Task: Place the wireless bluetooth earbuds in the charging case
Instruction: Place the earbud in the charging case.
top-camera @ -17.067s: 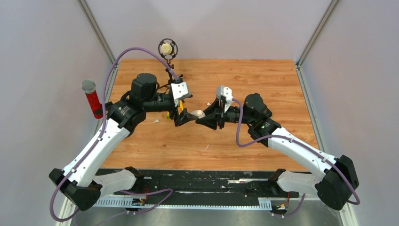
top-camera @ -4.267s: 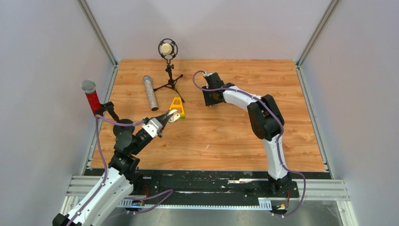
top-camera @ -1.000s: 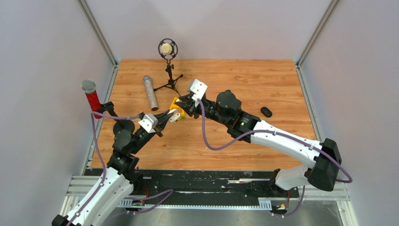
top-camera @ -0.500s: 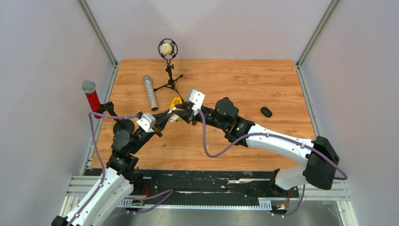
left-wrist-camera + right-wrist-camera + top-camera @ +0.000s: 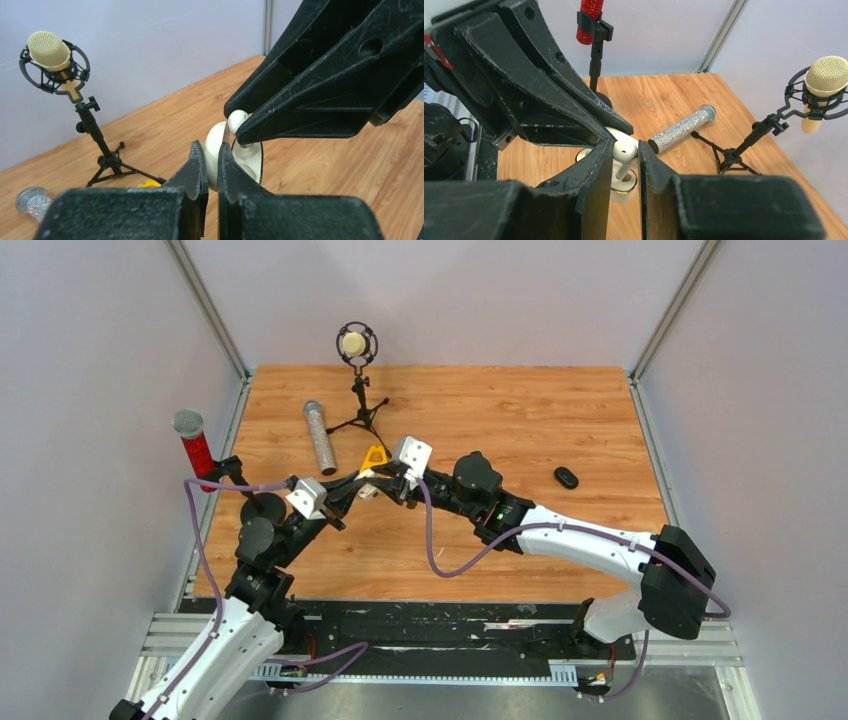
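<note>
The right claw [image 5: 625, 146] pinched a tiny white plastic earbud [image 5: 623, 151] by its round head, with the stem pointing to six o'clock. Right under it was the small glossy white plastic charging case [image 5: 623, 195], lid open. The stem tip looked just inside its hole. The left claw [image 5: 210, 148] was squeezed tight on the case, at nine o'clock from the middle of the brown wooden table [image 5: 500, 420]. A crooked bud might jam, or pop out and drop. A hard push could twist the case loose.
</note>
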